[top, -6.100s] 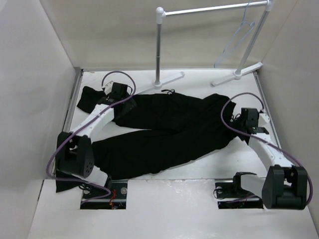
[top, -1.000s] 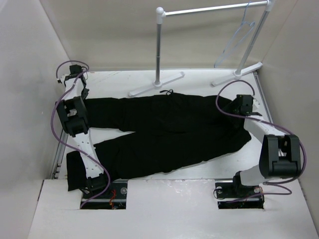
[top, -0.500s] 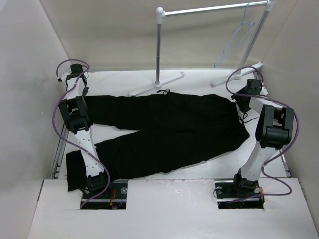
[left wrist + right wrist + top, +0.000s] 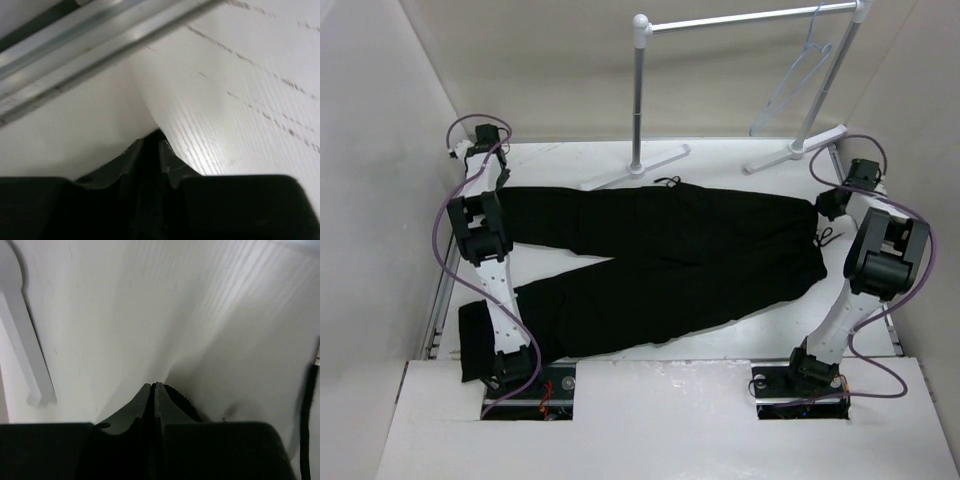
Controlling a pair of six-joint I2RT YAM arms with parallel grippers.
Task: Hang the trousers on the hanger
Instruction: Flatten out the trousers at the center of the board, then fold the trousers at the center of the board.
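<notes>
The black trousers (image 4: pixel 660 250) lie flat across the table (image 4: pixel 770 320), waist to the right and legs to the left. The near leg's end droops over the front left edge. My left gripper (image 4: pixel 498 183) is at the far leg's cuff; in the left wrist view its fingertips (image 4: pixel 154 137) stand a narrow slit apart with dark cloth filling it. My right gripper (image 4: pixel 828 203) is at the waist's far corner, shut, with a black ribbed edge (image 4: pixel 186 399) showing beside its fingertips (image 4: pixel 154 386). The pale wire hanger (image 4: pixel 800 75) hangs from the rack's bar at the back right.
The white garment rack (image 4: pixel 740 20) stands at the back, its two feet resting on the table; one foot (image 4: pixel 30 350) shows left of my right gripper. A metal rail (image 4: pixel 100 35) runs along the table's left edge. Walls close in on both sides.
The left gripper moved left, the right one moved right, and the trousers slid right, the waist now nearer the right edge. The right gripper's jaws have closed.
</notes>
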